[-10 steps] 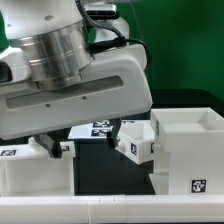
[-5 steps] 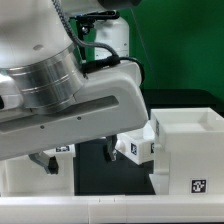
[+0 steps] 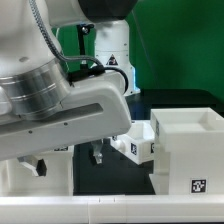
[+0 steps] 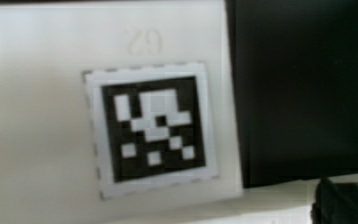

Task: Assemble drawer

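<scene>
In the last sec the arm (image 3: pixel 60 95) has swung toward the exterior view's left and dropped lower, so its bulk now fills that side. The claw (image 3: pixel 68 160) went w/ it. Its fingers (image 3: pixel 97 155) now hang lower, just above the dark worktop (image 3: pixel 110 178). Jaws are spread wide w/ nothing between them: released, same as before. The drawer parts haven't budged. The housing (image 3: pixel 185 145) stands upright at the exterior view's right, open side up, w/ a tag on its front face. The small tray (image 3: pixel 133 145) sits tilted just beside the housing, maybe touching (can't tell), and it's not inside. The left white part (image 3: pixel 30 185), prob. the 2nd tray, lies under the arm at the exterior view's left. One finger hangs close to its edge, but contact can't be judged. The wrist view is nearly filled by a white face w/ a big tag (image 4: pixel 155 130) and a strip of dark worktop alongside. So the cam is very close over a tagged part, most likely that left one, tho unconfirmed. Meaning: this reads as an approach for a pick, no grasp yet. Nothing is assembled, and both trays still have to go into the housing. Next move, IMO: jaws must straddle a wall of the part before closing, or they'll just shove it.
</scene>
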You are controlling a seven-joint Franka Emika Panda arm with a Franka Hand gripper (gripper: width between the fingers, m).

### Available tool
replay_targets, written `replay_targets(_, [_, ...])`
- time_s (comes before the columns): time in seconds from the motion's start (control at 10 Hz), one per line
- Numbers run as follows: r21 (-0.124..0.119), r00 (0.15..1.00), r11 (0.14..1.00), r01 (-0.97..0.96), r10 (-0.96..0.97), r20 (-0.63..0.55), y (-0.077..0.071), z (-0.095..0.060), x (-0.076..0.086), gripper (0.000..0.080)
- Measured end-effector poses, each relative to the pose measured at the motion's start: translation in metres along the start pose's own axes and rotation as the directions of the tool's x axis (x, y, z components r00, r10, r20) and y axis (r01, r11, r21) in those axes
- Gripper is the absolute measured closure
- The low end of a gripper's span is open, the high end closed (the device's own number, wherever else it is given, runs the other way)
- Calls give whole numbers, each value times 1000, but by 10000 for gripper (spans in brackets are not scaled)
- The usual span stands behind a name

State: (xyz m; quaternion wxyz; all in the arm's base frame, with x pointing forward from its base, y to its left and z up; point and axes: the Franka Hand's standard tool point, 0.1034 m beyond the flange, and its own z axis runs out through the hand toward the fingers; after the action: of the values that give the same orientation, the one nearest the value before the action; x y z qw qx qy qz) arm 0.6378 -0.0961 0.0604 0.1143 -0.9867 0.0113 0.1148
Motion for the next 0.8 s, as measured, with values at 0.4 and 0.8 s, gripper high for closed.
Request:
replay_targets(0.4, [0,1000,1000,2,-2,3,-1,2,0,150])
replay_targets(0.8, [-70,987,992,-108,115,108,7,8,3,150])
